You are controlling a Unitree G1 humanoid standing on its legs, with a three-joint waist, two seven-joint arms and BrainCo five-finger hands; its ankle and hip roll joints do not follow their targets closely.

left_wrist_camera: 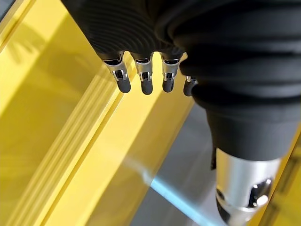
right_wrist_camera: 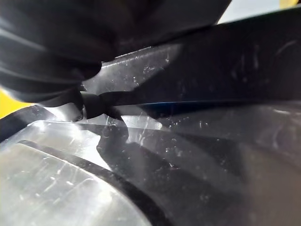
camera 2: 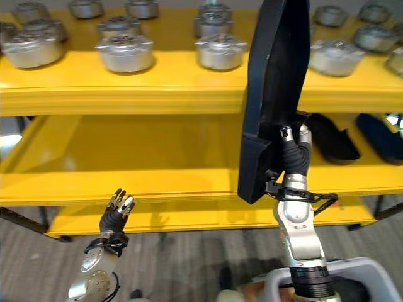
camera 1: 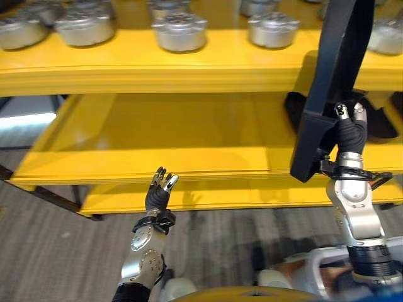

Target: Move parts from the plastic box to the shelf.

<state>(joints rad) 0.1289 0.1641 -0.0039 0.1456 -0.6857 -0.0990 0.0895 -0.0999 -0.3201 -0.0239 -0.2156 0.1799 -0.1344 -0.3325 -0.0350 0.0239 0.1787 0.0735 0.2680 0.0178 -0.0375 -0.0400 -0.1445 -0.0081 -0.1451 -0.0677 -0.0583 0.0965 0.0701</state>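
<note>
A long black part (camera 2: 274,94) stands nearly upright in front of the yellow shelf, its top reaching past the upper level. My right hand (camera 2: 295,154) is shut on its lower edge, and the part's scratched dark surface (right_wrist_camera: 211,70) lies close against the wrist. Low on the left, my left hand (camera 1: 158,192) hangs open just before the front lip of the middle shelf (camera 1: 189,132), holding nothing; its fingers (left_wrist_camera: 146,77) point out over the yellow edge. The grey plastic box (camera 2: 371,274) sits at the lower right, under my right arm.
Several round silver metal parts (camera 1: 179,31) line the top shelf level. Other black parts (camera 2: 334,138) lie at the right end of the middle level, behind the held part. The left and centre of the middle level are bare yellow. A lower level (camera 1: 220,195) shows beneath.
</note>
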